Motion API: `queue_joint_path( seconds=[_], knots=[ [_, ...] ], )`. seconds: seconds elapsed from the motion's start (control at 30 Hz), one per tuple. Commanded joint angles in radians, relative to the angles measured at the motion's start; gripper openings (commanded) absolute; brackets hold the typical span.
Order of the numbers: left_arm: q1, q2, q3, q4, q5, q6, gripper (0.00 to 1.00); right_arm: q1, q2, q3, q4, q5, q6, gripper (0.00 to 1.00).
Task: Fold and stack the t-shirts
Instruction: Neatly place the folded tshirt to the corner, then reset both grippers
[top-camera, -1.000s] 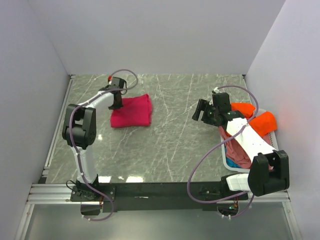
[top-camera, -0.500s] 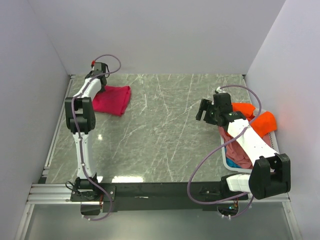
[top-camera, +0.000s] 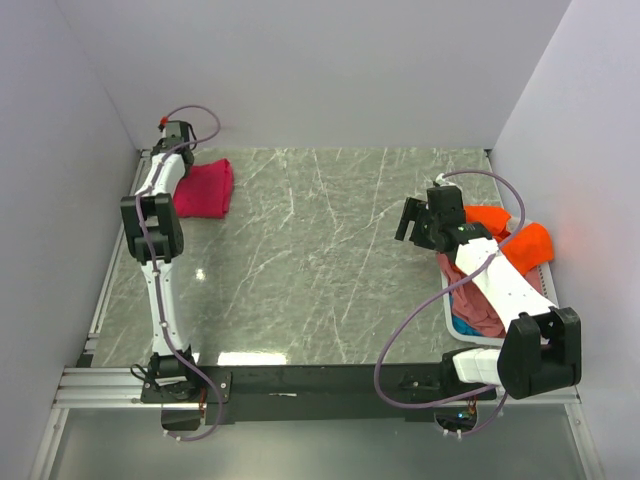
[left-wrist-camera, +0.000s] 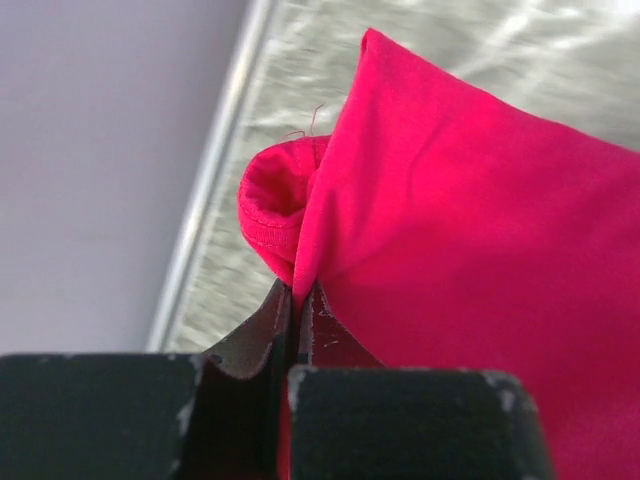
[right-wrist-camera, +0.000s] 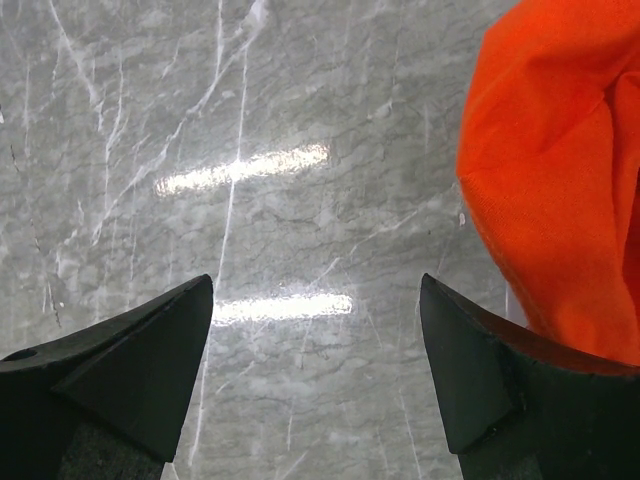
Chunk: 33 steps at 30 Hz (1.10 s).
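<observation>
Crimson t-shirt (left-wrist-camera: 460, 250) pinched between left fingers (left-wrist-camera: 250, 345) — right fingers (right-wrist-camera: 130, 360) spread, empty.

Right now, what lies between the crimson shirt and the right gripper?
Nothing. The top external view shows only bare marble table between the crimson shirt, at the far left corner, and the open right gripper.

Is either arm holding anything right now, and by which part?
The left gripper pinches the crimson t-shirt at its edge, beside a hem; the right gripper is open and empty.
</observation>
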Motion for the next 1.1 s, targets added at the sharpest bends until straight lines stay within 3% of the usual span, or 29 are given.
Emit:
queue_joint_path(
  seconds=[0.0, 0.1, 0.17, 0.2, 0.23, 0.33, 0.37, 0.57, 0.7, 0.8, 1.07],
  knots=[
    [0.021, -0.002, 0.074, 0.052, -0.054, 0.047, 0.01, -0.007, -0.034, -0.001, 0.014, 0.020, -0.005, 0.90],
    [0.026, 0.017, 0.104, 0.075, -0.068, 0.063, 0.01, -0.007, -0.034, 0.004, 0.010, 0.023, -0.003, 0.90],
    [0.030, 0.022, 0.127, 0.060, -0.090, 0.054, 0.07, -0.007, -0.037, 0.007, 0.007, 0.027, -0.003, 0.90],
    [0.032, 0.018, 0.130, 0.057, -0.094, 0.051, 0.27, -0.007, -0.037, 0.009, 0.004, 0.028, -0.002, 0.90],
    [0.032, 0.011, 0.125, 0.056, -0.097, 0.044, 0.31, -0.007, -0.039, 0.010, 0.004, 0.027, -0.002, 0.91],
    [0.032, -0.028, 0.119, 0.026, -0.102, 0.013, 0.67, -0.007, -0.049, 0.015, 0.001, 0.030, 0.006, 0.91],
    [0.032, -0.042, 0.113, 0.016, -0.096, 0.008, 0.98, -0.007, -0.057, 0.016, 0.001, 0.030, 0.008, 0.91],
    [0.004, -0.191, 0.111, -0.067, -0.042, -0.128, 1.00, -0.007, -0.105, 0.018, 0.004, 0.020, 0.028, 0.92],
    [-0.066, -0.390, 0.035, -0.078, 0.025, -0.211, 0.99, -0.007, -0.143, 0.012, 0.019, 0.014, 0.046, 0.92],
    [-0.158, -0.572, -0.123, -0.034, 0.080, -0.310, 0.99, -0.007, -0.181, -0.005, 0.049, 0.010, 0.052, 0.92],
    [-0.344, -1.094, -0.899, 0.334, 0.349, -0.677, 0.99, -0.007, -0.284, -0.068, 0.149, -0.016, 0.084, 0.93]
  ],
)
